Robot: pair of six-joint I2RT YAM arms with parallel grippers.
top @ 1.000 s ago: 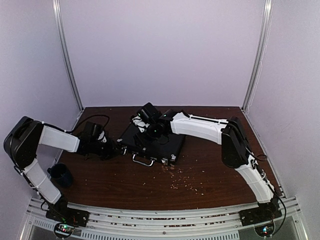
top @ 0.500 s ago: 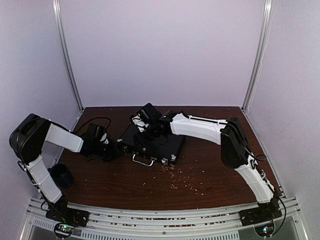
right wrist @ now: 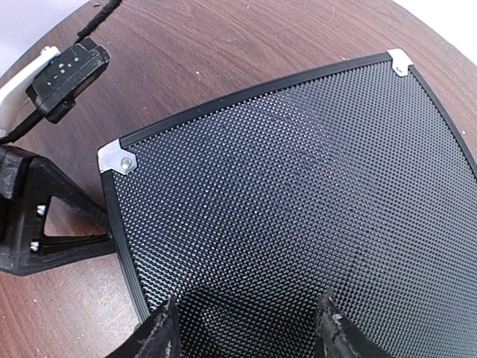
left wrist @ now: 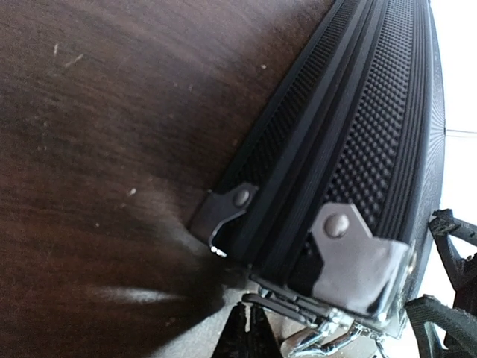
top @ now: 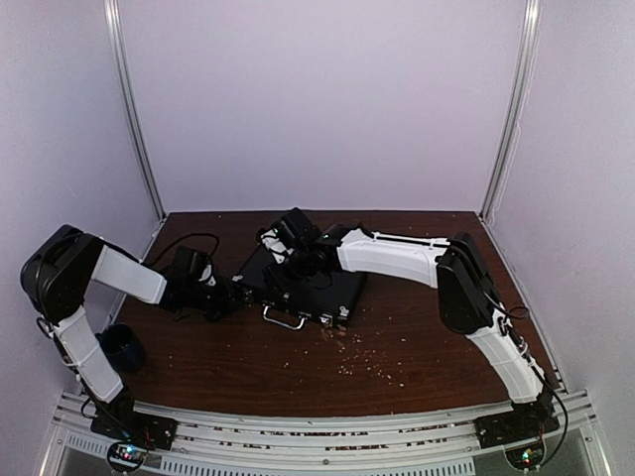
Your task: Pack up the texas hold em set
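Observation:
The texas hold em set is a black case (top: 322, 291) lying shut and flat on the table, its silver handle (top: 284, 319) facing the near side. Chips, cards, buttons and dice are hidden. My left gripper (top: 224, 298) is low on the table at the case's left near corner. In the left wrist view its fingers (left wrist: 251, 330) are shut together, their tips just short of a chrome latch (left wrist: 328, 339) under the silver corner (left wrist: 356, 257). My right gripper (right wrist: 247, 328) is open, with both fingertips (right wrist: 160, 332) on the dimpled lid (right wrist: 298, 179).
A dark blue mug (top: 121, 347) stands near the left arm's base. Small crumbs (top: 362, 357) lie scattered on the brown table in front of the case. Purple walls close in the back and the sides.
My left gripper has moved a little right and nearer to the case's corner. My right gripper has shifted slightly over the lid. The case has not moved.

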